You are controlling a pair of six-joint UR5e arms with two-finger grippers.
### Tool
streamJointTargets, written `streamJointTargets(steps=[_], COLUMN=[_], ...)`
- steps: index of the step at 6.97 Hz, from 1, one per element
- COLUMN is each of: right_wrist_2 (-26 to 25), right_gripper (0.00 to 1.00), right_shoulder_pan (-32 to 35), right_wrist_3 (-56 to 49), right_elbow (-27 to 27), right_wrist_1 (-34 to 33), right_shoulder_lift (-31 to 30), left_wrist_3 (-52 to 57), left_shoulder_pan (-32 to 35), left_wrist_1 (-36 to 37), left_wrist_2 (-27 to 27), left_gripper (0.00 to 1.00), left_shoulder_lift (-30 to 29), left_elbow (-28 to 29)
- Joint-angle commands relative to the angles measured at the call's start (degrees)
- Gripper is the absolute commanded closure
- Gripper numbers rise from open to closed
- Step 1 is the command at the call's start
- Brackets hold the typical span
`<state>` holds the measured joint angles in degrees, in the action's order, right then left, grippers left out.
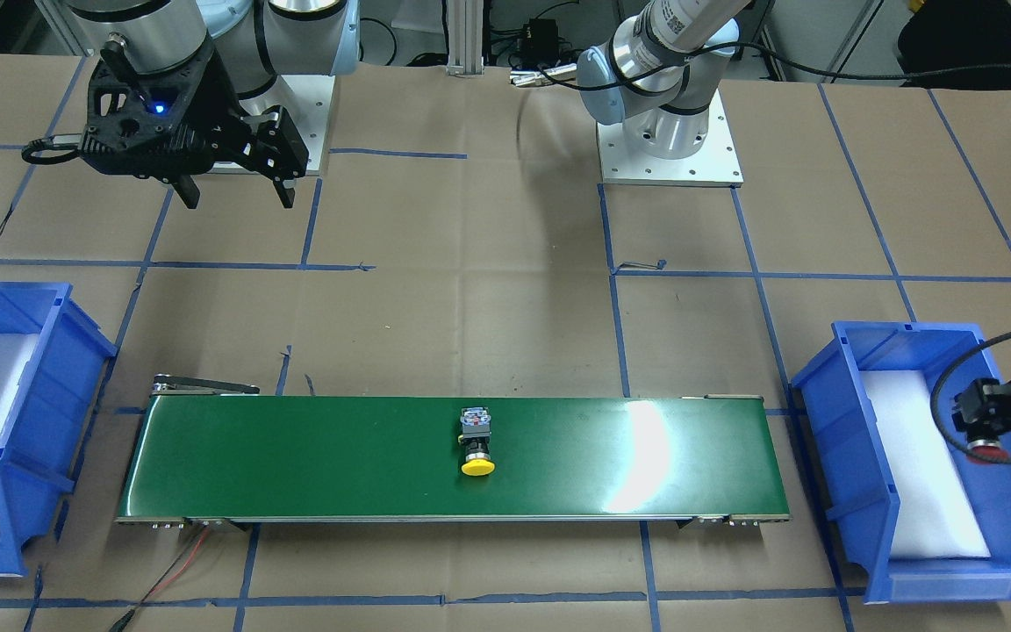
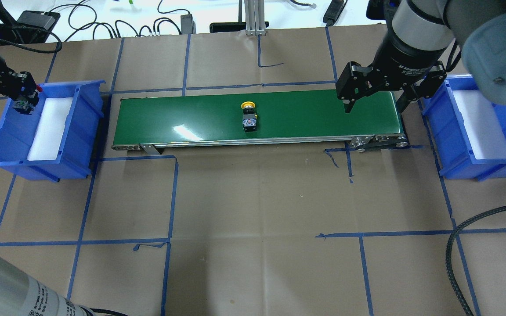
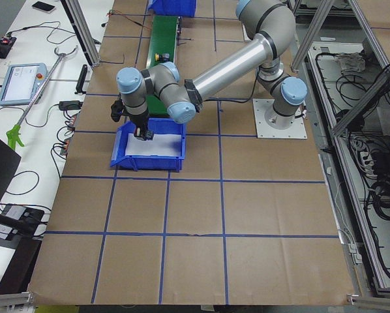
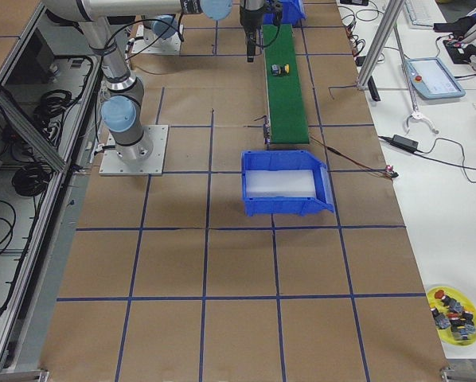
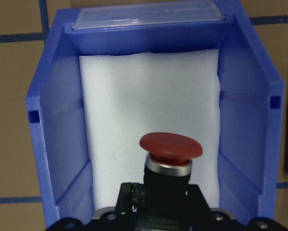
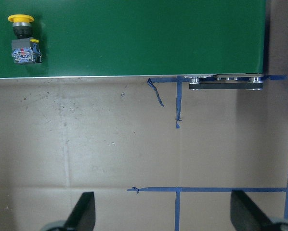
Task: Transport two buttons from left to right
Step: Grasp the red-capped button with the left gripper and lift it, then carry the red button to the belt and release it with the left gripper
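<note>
Left wrist-mounted view: the left pincer point(image 5: 159, 211) clenches the red button point(image 5: 170, 147) by its black body, over the foam point(image 5: 149, 96) of the blue bin point(image 5: 57, 144). The hold looks shallow, so a quick swing could twist the button loose, or its cap could clip the bin wall ahead. It has a glossy red mushroom cap, a silver ring and a black collar. Farther out, the yellow button point(image 2: 248, 117) lies on its side on the green belt point(image 2: 305, 114); the right pincer point(image 2: 374, 106) hangs released beyond it.

table point(image 2: 257, 197): conveyor point(image 2: 301, 114) btwn l bin point(image 2: 87, 127), r bin point(image 2: 444, 131)
</note>
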<state>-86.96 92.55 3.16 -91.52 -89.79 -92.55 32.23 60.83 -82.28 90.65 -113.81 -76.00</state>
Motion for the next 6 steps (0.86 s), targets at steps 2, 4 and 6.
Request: streamJointTargets(steps=[2, 4, 6], right_wrist_2=[-0.1, -0.1, -0.3], right_gripper=[0.0, 0.0, 0.0], right_shoulder_pan=[0.0, 0.0, 0.0], right_wrist_3=[-0.1, 0.1, 0.5], right_elbow=[-0.1, -0.3, -0.8], right_wrist_1=[0.0, -0.3, -8.2], right_shoulder_lift=[0.0, 1.2, 5.5], left_wrist_3=[-14.9, -29.3, -35.6], left_shoulder_pan=[9.1, 19.0, 23.5], left_wrist_1=[-3.3, -2.8, -2.2], left_wrist_2=[0.2, 0.2, -0.1], left_gripper=[0.95, 0.95, 0.95], left_shoulder_lift=[3.4, 2.8, 2.3], left_elbow=[-0.3, -0.7, -3.1])
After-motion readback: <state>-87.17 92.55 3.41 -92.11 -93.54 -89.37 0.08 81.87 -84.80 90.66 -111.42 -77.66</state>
